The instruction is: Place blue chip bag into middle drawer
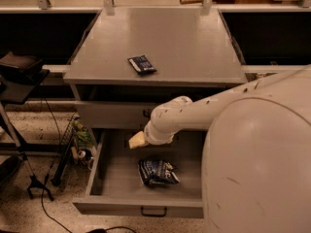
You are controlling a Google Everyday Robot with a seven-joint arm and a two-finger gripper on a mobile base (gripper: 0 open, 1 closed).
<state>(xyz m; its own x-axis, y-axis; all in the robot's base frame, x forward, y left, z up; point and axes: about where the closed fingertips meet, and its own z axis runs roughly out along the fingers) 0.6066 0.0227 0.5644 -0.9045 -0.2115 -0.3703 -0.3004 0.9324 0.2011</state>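
The blue chip bag (157,172), crumpled dark-blue foil with white patches, lies on the floor of the open middle drawer (116,178), near its middle. The drawer is pulled out, with its black handle at the front. My gripper (137,141) is at the end of the white arm, above and to the left of the bag and apart from it, just in front of the upper drawer front (109,114). It holds nothing.
A small flat dark-blue packet (142,64) lies on the grey cabinet top (194,47). A black stand with cables (29,178) and a wire rack stand to the left of the cabinet. My white body (262,164) fills the right side.
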